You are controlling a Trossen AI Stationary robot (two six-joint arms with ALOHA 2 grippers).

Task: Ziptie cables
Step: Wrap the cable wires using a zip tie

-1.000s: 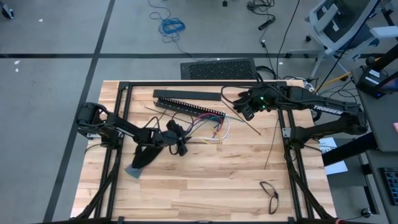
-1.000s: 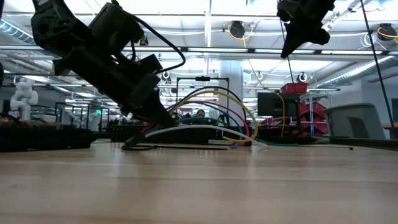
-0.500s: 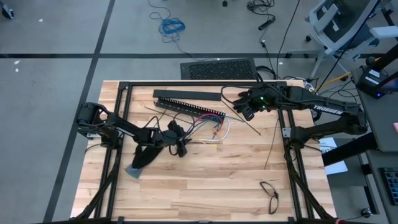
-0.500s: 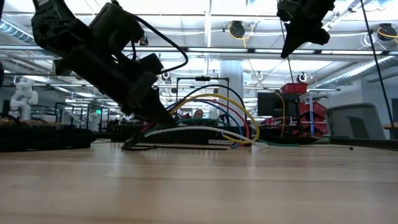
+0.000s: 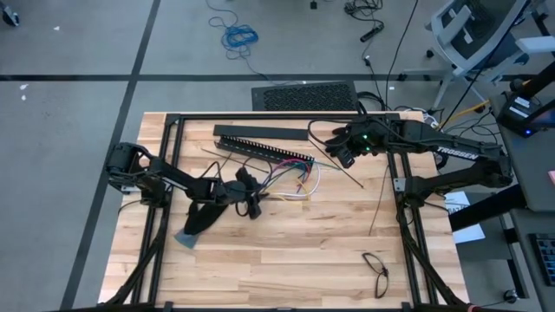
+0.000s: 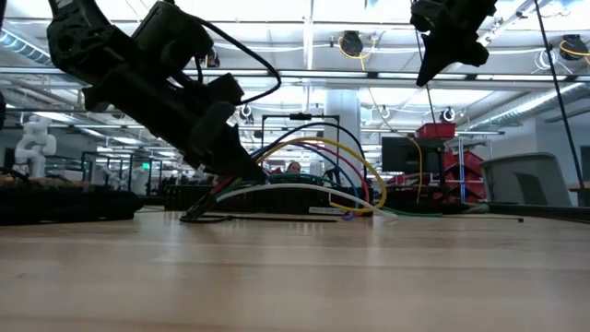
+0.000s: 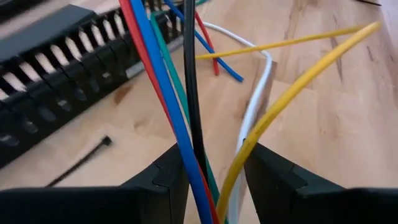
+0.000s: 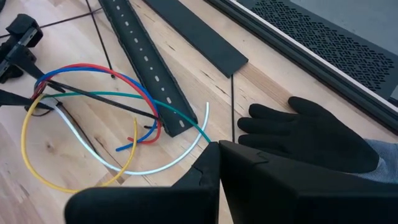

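Our left end effector (image 7: pixel 214 177) has tipped up a little and the cables (image 6: pixel 313 171) arch higher now. We hold the cables between its fingers (image 7: pixel 161 180), low over the tabletop (image 5: pixel 286 251), just near the slotted bar (image 5: pixel 260 149). Our right end effector (image 5: pixel 334 149) hangs closed, far right, above a black glove (image 8: pixel 311 134).

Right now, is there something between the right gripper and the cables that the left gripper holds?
Partly. The right gripper, shut on nothing, hangs above the table. Between it and the cables lies the end of the black slotted bar. The left gripper is part open around the cables.
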